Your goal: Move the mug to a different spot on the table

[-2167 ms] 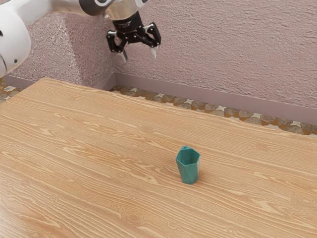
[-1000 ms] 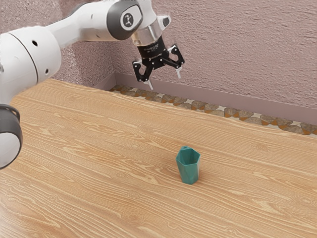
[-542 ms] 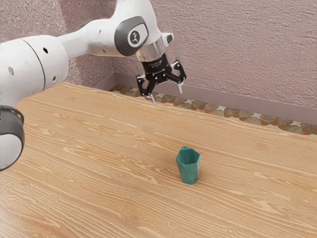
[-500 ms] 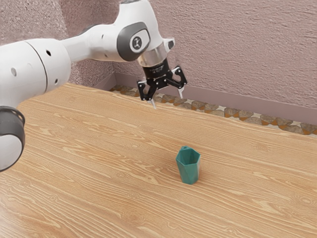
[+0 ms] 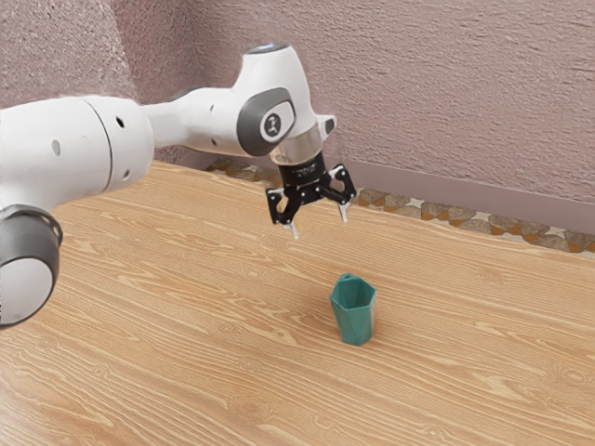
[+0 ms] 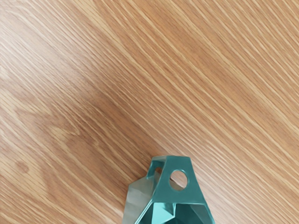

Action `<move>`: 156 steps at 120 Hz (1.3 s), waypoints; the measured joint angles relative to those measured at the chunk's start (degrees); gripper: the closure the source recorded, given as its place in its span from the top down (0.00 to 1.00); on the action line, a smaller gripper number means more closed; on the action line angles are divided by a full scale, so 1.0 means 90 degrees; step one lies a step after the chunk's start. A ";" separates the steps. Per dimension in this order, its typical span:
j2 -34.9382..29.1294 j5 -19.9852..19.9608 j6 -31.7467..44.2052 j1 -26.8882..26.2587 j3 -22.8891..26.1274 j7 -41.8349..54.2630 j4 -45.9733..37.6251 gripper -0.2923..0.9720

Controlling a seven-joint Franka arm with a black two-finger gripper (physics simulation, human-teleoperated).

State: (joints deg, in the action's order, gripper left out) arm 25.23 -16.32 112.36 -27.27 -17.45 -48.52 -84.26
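— Where's the mug (image 5: 353, 311)?

— Upright on the table (image 5: 139, 279), exactly where we've had it all along; it hasn't budged. Its handle (image 6: 178, 179) seems to face our gripper's side.

— So what has changed?

— Our gripper (image 5: 321, 225). It was high up by the wall (image 5: 446, 84). Now it has come down and across toward the exterior view's right, and it hangs above the wood a little behind the mug. In our wrist view the mug (image 6: 170, 203) lies just off from under the hand.

— Are we holding anything?

— No. The jaws stand spread wide with nothing between them, and they're apart from the mug.

— What does that mean for the job?

— We judge we're late in the approach. Nothing is grasped and the move itself isn't begun. We'd need to close the last gap and lower around the mug.

— And the arm (image 5: 186, 121)?

— It reaches in from the exterior view's left, stretched low over the table. The wrist is bent so the gripper points down with a slight tilt.
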 joint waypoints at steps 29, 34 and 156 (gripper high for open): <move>0.0098 0.0095 0.0200 -0.0100 0.0014 -0.0023 -0.0285 0.77; 0.0100 0.0160 0.0218 -0.0105 0.0015 -0.0021 -0.0335 0.77; 0.1209 0.0105 0.0336 -0.0144 0.0074 0.0757 0.0505 0.77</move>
State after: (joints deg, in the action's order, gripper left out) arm 36.12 -15.38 115.38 -28.56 -16.78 -41.71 -79.71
